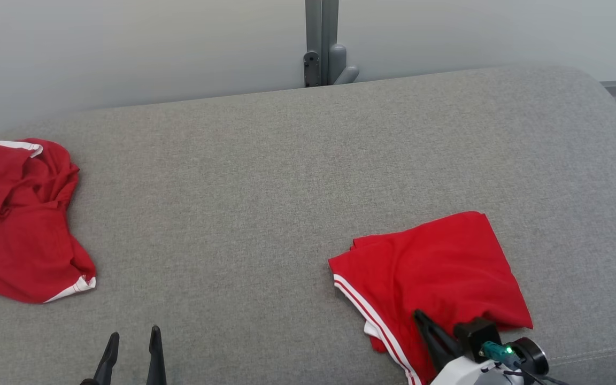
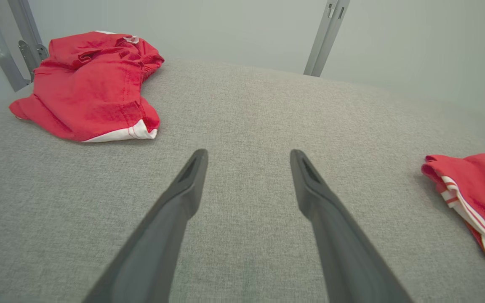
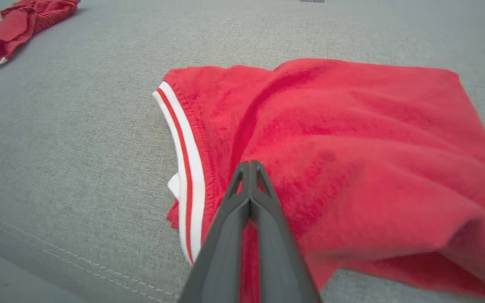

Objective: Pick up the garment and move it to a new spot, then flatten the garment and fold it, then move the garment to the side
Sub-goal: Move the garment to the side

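Grey cushion (image 1: 286, 187): woven fabric, fills most of the head view; a stitched seam runs along its near right edge.
Wall (image 1: 126, 48): pale, plain, behind the cushion's far edge.
Folded garment (image 1: 436, 267): red, lying on the cushion's near right part as a rough rectangle with soft wrinkles; a white band with a red stripe runs down its left edge, and a small white tab shows under that band.
Crumpled garment (image 1: 19, 224): red with white trim, heaped at the cushion's far left edge, well apart from the folded garment.
Post (image 1: 321, 43): grey metal upright with a bracket, against the wall behind the middle of the cushion.
Right gripper (image 3: 250, 165): jaws pressed together, tips over the near part of the folded garment just beside the striped band; whether cloth is pinched between them cannot be told.
Left gripper (image 2: 249, 158): jaws wide apart, holding nothing, above bare cushion at the near left, between the two garments.
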You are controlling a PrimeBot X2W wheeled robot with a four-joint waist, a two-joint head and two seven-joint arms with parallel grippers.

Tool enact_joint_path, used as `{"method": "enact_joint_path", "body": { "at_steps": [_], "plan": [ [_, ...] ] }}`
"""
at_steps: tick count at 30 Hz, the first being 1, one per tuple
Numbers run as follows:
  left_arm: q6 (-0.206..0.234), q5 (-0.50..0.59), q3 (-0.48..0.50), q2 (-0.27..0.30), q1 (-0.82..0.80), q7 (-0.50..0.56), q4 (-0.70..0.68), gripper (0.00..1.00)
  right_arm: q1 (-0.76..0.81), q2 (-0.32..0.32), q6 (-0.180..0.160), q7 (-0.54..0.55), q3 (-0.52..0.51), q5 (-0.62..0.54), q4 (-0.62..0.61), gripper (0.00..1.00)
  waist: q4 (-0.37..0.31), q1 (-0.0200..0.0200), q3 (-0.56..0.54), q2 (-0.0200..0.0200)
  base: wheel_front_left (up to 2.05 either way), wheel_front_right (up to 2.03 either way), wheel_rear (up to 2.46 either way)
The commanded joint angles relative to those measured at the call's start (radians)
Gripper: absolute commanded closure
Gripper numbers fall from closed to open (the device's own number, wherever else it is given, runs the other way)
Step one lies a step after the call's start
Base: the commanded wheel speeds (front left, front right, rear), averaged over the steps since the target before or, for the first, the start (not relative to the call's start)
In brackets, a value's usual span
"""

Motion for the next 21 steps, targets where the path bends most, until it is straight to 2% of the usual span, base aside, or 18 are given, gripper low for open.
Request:
{"method": "enact_joint_path", "body": {
  "at_steps": [1, 5, 11, 14, 21],
  "plan": [
    [-0.003, 0.004, 0.001, 0.001, 0.013, -0.003, -0.002, 0.00, 0.015, -0.007, -0.002, 0.004, -0.010, -0.003, -0.017, 1.00, 0.000, 0.0000, 0.000, 0.0083, 0.00, 0.00, 0.00],
    [-0.003, -0.001, 0.000, 0.001, 0.023, -0.003, -0.011, 0.00, 0.070, -0.032, -0.002, 0.053, -0.086, -0.046, -0.199, 1.00, -0.002, 0.0000, 0.007, 0.0083, 0.00, 0.00, 0.00],
    [-0.003, -0.006, -0.014, 0.001, -0.010, -0.003, -0.015, 0.00, 0.109, -0.052, -0.002, 0.112, -0.167, -0.093, -0.284, 1.00, 0.014, 0.0000, 0.024, 0.0083, 0.00, 0.00, 0.00],
    [-0.003, 0.000, -0.018, 0.001, -0.014, -0.003, -0.011, 0.00, 0.111, -0.040, -0.002, 0.132, -0.206, -0.109, -0.214, 1.00, 0.021, 0.0000, 0.040, 0.0083, 0.00, 0.00, 0.00],
    [-0.003, 0.012, -0.012, 0.001, -0.029, -0.003, -0.009, 0.00, 0.055, -0.024, -0.002, 0.113, -0.225, -0.115, -0.039, 1.00, 0.025, 0.0000, 0.062, 0.0083, 0.00, 0.00, 0.00]
  ]
}}
